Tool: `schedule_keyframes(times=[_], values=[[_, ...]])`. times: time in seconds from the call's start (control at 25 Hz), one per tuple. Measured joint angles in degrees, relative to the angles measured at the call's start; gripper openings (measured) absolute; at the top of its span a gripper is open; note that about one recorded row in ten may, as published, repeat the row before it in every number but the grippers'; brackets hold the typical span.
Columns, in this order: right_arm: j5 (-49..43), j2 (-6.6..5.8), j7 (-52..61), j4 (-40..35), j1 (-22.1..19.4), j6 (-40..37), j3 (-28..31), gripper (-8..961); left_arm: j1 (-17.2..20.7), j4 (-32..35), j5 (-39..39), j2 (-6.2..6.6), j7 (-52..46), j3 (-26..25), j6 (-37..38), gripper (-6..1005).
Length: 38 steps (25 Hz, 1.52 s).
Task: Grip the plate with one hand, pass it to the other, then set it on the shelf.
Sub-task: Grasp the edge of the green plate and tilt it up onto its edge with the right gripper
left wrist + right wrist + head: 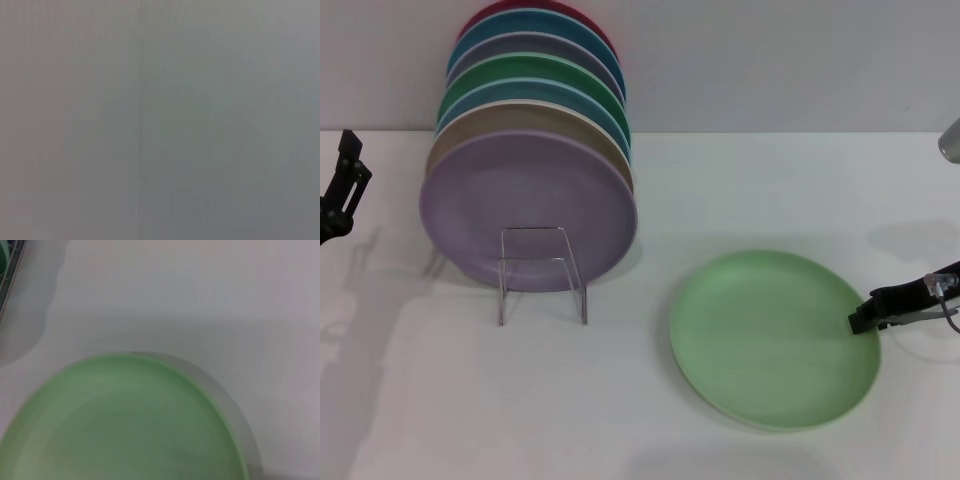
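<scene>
The pale mint-green plate (pixel 770 335) lies on the white table at the right, in front of me. It fills the lower part of the right wrist view (pixel 125 425). My right gripper (pixel 865 318) is at the plate's right rim, low over the table. My left gripper (pixel 345 180) is at the far left edge of the table, away from the plate. The wire shelf (pixel 542 272) stands at the left centre with its small front loop empty. Several plates stand in it, the lilac plate (pixel 525 205) foremost. The left wrist view shows only a plain grey surface.
Behind the lilac plate stand tan, teal, dark green, blue and red plates (pixel 535 85) in a row towards the grey wall. White table (pixel 620 400) lies between the shelf and the mint plate. A dark edge of the rack (pixel 10 265) shows in the right wrist view.
</scene>
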Motion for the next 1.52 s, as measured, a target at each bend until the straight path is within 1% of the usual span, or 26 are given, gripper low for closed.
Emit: schedule_keyframes(times=[0.24,0.32,0.52,0.84,1.0,1.08,1.16,1.2,1.28,1.32,1.36,1.52], values=[[-0.2,0.00,0.0,-0.1,0.0,0.0,0.0,174,0.1,0.1,0.0,0.00,-0.1,0.0,0.1,844],[-0.2,0.00,-0.1,-0.1,0.0,-0.1,0.0,179,0.2,0.0,0.0,0.00,-0.3,0.0,0.1,844],[-0.2,0.14,-1.3,-0.6,0.0,-0.9,-0.1,152,0.3,-0.2,0.0,0.00,-0.3,0.0,0.2,843],[-0.3,0.18,-1.6,-0.8,0.0,-1.2,-0.1,70,0.4,-0.2,0.0,0.00,-0.5,0.0,0.3,843],[-0.3,0.39,-1.7,0.2,-0.5,-2.4,-0.2,29,0.4,-0.2,0.0,0.00,-0.5,0.0,0.3,844],[-0.2,0.75,-1.8,1.9,-1.2,-3.3,-0.1,28,0.4,-0.2,0.0,0.00,-0.5,0.0,0.3,844],[-0.1,1.46,-2.1,5.9,-2.5,-3.9,0.2,26,0.5,-0.3,0.0,0.00,-0.5,0.0,0.5,844],[-0.1,1.46,-2.1,5.9,-2.5,-3.9,0.2,26,0.6,-0.3,0.0,0.00,-0.5,0.0,0.5,844],[-0.1,2.03,-2.4,9.3,-3.6,-4.4,0.3,24,0.8,-0.3,0.0,0.00,-0.4,0.0,0.6,843],[0.0,2.50,-2.7,13.0,-5.0,-5.4,0.4,23,0.9,-0.3,0.0,-0.01,-0.4,0.0,0.7,843],[0.0,2.50,-2.7,13.0,-5.0,-5.4,0.4,23,0.9,-0.3,0.0,-0.01,-0.4,0.0,0.7,843],[0.1,2.68,-3.0,18.3,-7.0,-8.6,0.2,22,1.2,-0.3,0.0,0.00,-0.3,0.0,0.8,844]])
